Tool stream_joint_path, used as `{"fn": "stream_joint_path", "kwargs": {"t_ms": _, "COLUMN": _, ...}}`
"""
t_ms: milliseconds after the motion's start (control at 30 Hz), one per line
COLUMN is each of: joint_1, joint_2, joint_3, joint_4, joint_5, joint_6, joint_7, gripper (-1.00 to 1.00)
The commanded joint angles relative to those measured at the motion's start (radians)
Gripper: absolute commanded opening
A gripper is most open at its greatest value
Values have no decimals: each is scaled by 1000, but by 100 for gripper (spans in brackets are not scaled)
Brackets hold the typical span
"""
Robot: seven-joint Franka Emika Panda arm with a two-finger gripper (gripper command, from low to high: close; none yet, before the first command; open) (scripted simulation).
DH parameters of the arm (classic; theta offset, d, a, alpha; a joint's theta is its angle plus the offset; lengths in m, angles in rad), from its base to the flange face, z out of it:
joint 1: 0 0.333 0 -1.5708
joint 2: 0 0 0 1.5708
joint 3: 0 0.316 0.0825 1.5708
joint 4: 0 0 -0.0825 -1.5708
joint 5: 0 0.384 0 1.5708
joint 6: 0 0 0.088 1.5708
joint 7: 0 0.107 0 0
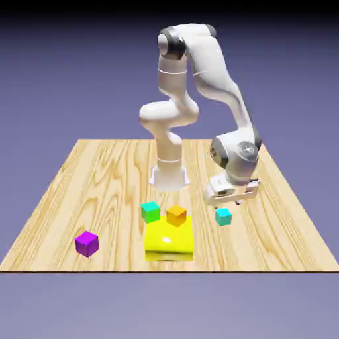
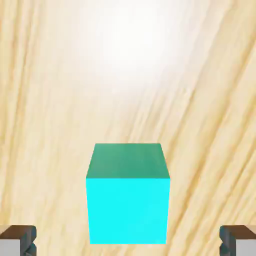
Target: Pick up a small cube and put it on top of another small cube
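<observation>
The small teal cube point(image 1: 223, 216) rests on the wooden table point(image 1: 99, 172), toward the exterior view's right. My gripper point(image 1: 230, 201) hangs just above and slightly behind it, jaws wide open. In the hand view the teal cube point(image 2: 127, 195) fills the lower middle, and my gripper point(image 2: 127, 246) stands around it. Its grey fingertips point(image 2: 17, 240) show at the two bottom corners, well apart from the cube's sides and touching nothing. The small purple cube point(image 1: 87, 243) lies alone near the table's front edge at the exterior view's left.
A big yellow block point(image 1: 169, 240) sits front and centre. Just behind it stands a green cube point(image 1: 150, 212), and on the block's back edge rests an orange cube point(image 1: 176, 215), both to the left of the teal cube. The robot's base point(image 1: 168, 175) rises mid-table.
</observation>
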Motion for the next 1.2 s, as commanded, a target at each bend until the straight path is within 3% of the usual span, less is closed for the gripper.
{"fn": "stream_joint_path", "kwargs": {"t_ms": 0, "joint_1": 5, "joint_2": 36, "joint_3": -4, "joint_4": -5, "joint_5": -4, "joint_6": 41, "joint_7": 3, "gripper": 0}}
{"fn": "stream_joint_path", "kwargs": {"t_ms": 33, "joint_1": 9, "joint_2": 69, "joint_3": -7, "joint_4": -9, "joint_5": -9, "joint_6": 78, "joint_7": 5, "gripper": 0}}
{"fn": "stream_joint_path", "kwargs": {"t_ms": 67, "joint_1": 9, "joint_2": 69, "joint_3": -7, "joint_4": -9, "joint_5": -9, "joint_6": 78, "joint_7": 5, "gripper": -100}}
{"fn": "stream_joint_path", "kwargs": {"t_ms": 267, "joint_1": -13, "joint_2": -106, "joint_3": 12, "joint_4": 15, "joint_5": 15, "joint_6": -125, "joint_7": -13, "gripper": -100}}
{"fn": "stream_joint_path", "kwargs": {"t_ms": 900, "joint_1": 246, "joint_2": 216, "joint_3": -604, "joint_4": 514, "joint_5": 57, "joint_6": -181, "joint_7": -3, "gripper": -100}}
{"fn": "stream_joint_path", "kwargs": {"t_ms": 1167, "joint_1": 138, "joint_2": 278, "joint_3": -822, "joint_4": 603, "joint_5": 86, "joint_6": -275, "joint_7": -351, "gripper": -100}}
